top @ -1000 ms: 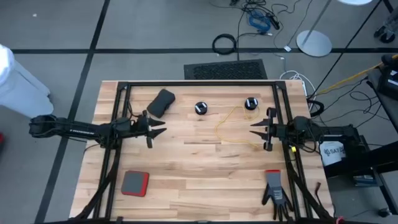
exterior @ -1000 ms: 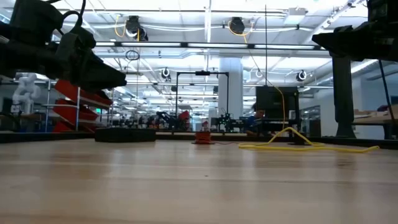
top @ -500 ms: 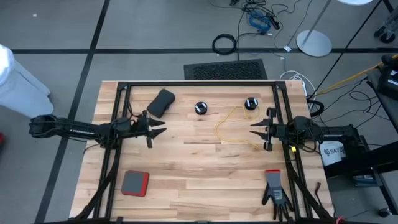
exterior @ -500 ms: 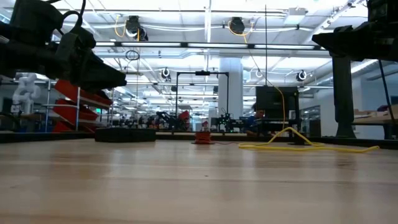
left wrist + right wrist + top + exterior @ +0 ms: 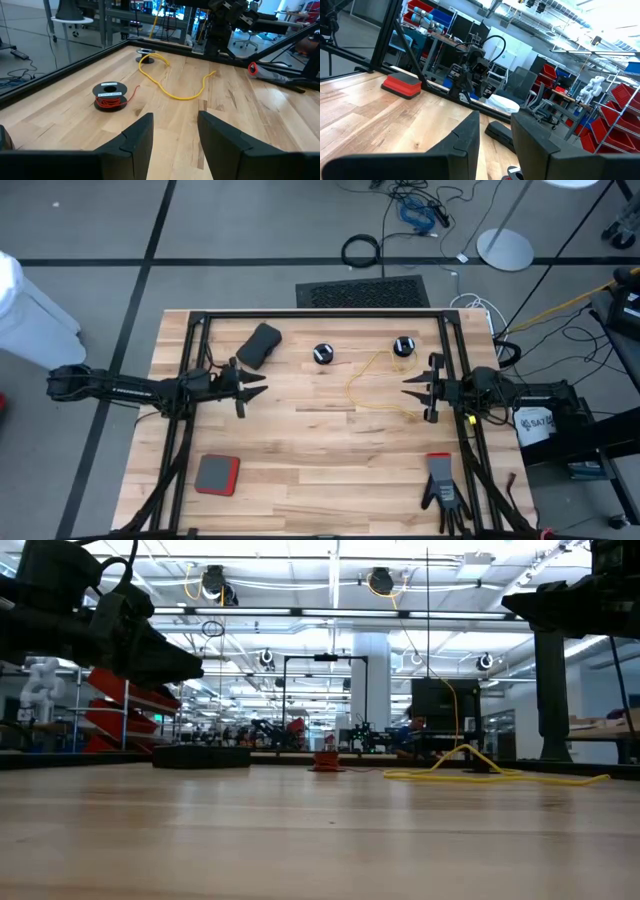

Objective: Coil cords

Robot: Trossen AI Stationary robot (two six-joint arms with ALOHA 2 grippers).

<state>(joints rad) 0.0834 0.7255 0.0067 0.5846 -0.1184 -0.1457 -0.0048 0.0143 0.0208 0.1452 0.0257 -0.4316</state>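
The yellow cord (image 5: 372, 383) lies loose in curves on the table's right half, one end at its small black reel (image 5: 403, 347) near the far edge; the left wrist view also shows this cord (image 5: 172, 89). The reddish-orange cord (image 5: 109, 101) is wound on a second black reel (image 5: 322, 354), which lies flat at the far middle. My left gripper (image 5: 258, 387) hovers open over the table's left half, pointing right. My right gripper (image 5: 410, 388) hovers open at the right, pointing left, beside the yellow cord. Neither touches a cord.
A black pouch (image 5: 261, 345) lies at the far left, a red-and-grey block (image 5: 216, 474) at the near left, and a dark glove with a red cuff (image 5: 441, 485) at the near right. A black frame (image 5: 320, 314) borders the table. Part of the yellow cord lies between the grippers, nearer the right one.
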